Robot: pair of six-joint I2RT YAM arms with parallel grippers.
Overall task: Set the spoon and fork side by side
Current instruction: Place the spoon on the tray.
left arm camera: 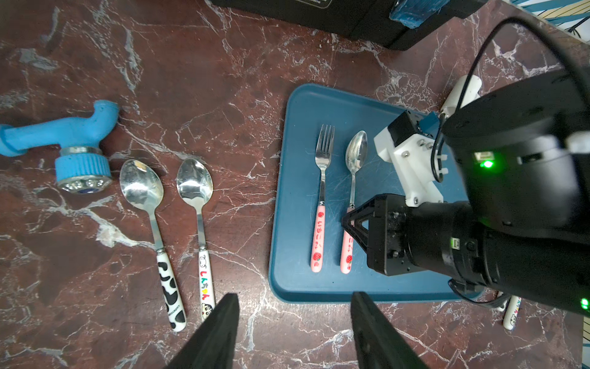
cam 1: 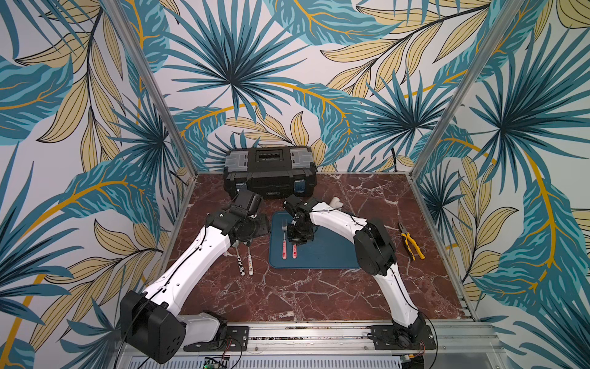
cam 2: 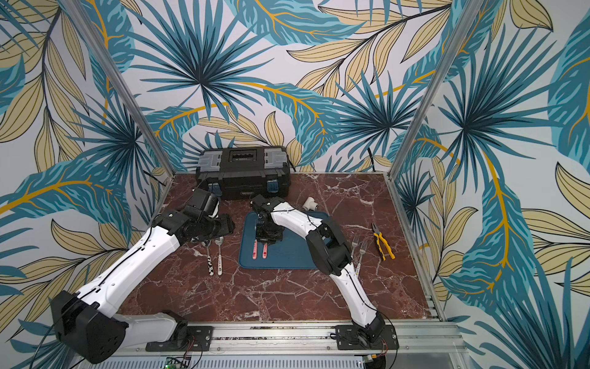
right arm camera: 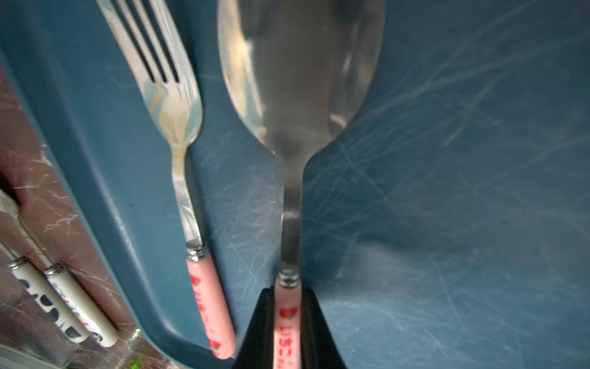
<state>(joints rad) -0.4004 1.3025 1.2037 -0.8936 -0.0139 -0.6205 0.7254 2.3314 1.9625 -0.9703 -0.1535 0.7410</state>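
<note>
Two pieces of cutlery with pink strawberry-printed handles lie on a dark blue rectangular plastic tray in the middle of a red-brown marble-patterned tabletop. The steel fork with the pink handle lies on the left, tines pointing to the far side. Just to its right, parallel and not touching, lies the steel spoon with the pink handle, bowl also at the far end. The right gripper is closed on the spoon's handle, one black finger pressed to each side. The left gripper hovers over bare tabletop near the tray's near-left corner, its jaws apart and holding nothing. Left of the tray lie two more spoons side by side: one with a black-and-white cow-patterned handle, one with a white cartoon-printed handle. A blue plastic tap fitting sits further left. A black plastic toolbox stands at the far edge, and yellow-handled pliers lie well to the right.
</note>
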